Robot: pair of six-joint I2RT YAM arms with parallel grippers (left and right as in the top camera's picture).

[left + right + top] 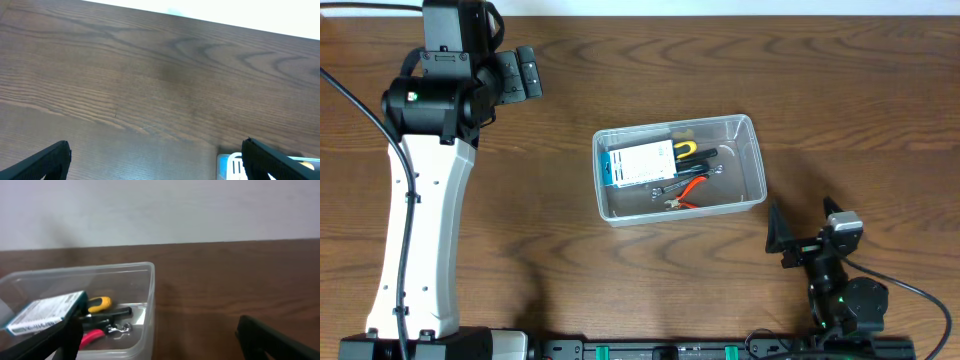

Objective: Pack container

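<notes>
The clear plastic container (752, 152) sits mid-table and holds a blue-and-white cardboard box (636, 166), a yellow-handled tool (686, 150), black-handled tools and red-handled pliers (692, 188). It also shows in the right wrist view (149, 300) with the box (47, 311) on top. My left gripper (520, 72) is open and empty at the far left, over bare table (155, 165). My right gripper (810, 232) is open and empty near the front edge, to the right of the container (157, 340).
The brown wooden table (840, 90) surrounds the container. The left arm's white link (420, 220) stretches along the left side. The right arm's base (845, 305) sits at the front edge. A pale wall (160, 210) lies behind the table.
</notes>
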